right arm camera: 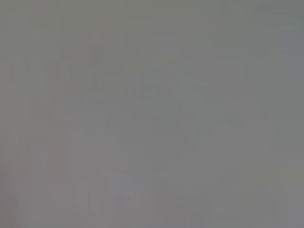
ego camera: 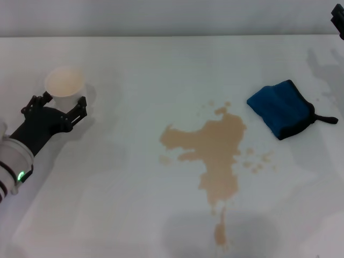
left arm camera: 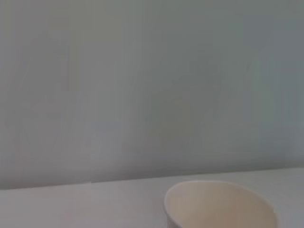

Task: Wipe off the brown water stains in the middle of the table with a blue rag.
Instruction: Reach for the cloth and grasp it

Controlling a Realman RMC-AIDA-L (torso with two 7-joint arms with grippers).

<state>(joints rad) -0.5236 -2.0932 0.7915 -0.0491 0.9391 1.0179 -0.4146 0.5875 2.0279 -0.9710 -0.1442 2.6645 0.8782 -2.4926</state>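
The brown water stains (ego camera: 215,145) spread as a tan puddle with small drops over the middle of the white table (ego camera: 134,64). The blue rag (ego camera: 280,107), folded, with black edging and a short black loop, lies to the right of the puddle and apart from it. My left gripper (ego camera: 59,103) is at the far left, open, with its fingers on either side of a white paper cup (ego camera: 65,86). Only a dark bit of my right gripper (ego camera: 338,22) shows at the top right corner, high above and beyond the rag.
The white paper cup stands upright at the left, and its rim also shows in the left wrist view (left arm camera: 218,204). The table's far edge runs along the top of the head view. The right wrist view shows only plain grey.
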